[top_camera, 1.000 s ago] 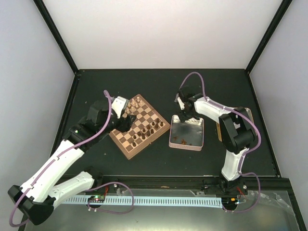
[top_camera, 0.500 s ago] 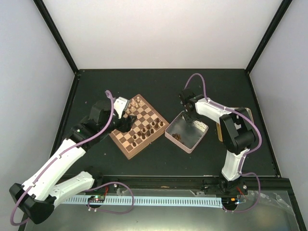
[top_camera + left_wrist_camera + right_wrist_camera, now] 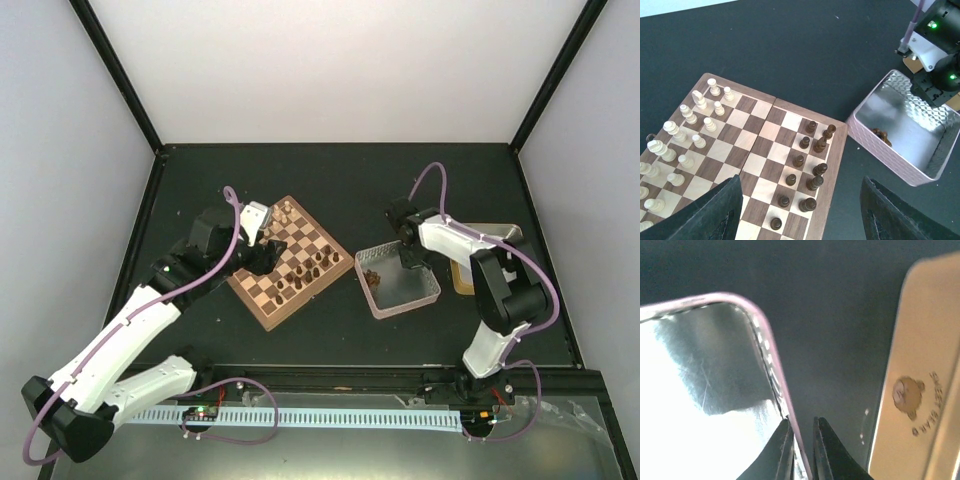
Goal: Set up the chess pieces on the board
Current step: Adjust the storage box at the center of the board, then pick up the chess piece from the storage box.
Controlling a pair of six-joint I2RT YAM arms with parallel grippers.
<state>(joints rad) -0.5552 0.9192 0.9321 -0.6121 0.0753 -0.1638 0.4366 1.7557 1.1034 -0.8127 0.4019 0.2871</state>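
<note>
Low in the left wrist view, the left gripper [image 3: 802,212] gapes wide over the checkered wooden board [image 3: 839,126]. Turned dark pieces [image 3: 814,183] stand in two columns at its right edge, cream pieces [image 3: 699,99] at its left. Upper right, the right gripper [image 3: 802,440] pinches the thin wall of the dimpled silvery tin [image 3: 880,152].

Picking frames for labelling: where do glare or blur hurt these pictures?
Right wrist: tin wall blown out white at lower left, everything soft. Left wrist: sharp, mild sheen inside the tin, board evenly lit. Top external: even light, chess pieces tiny.
</note>
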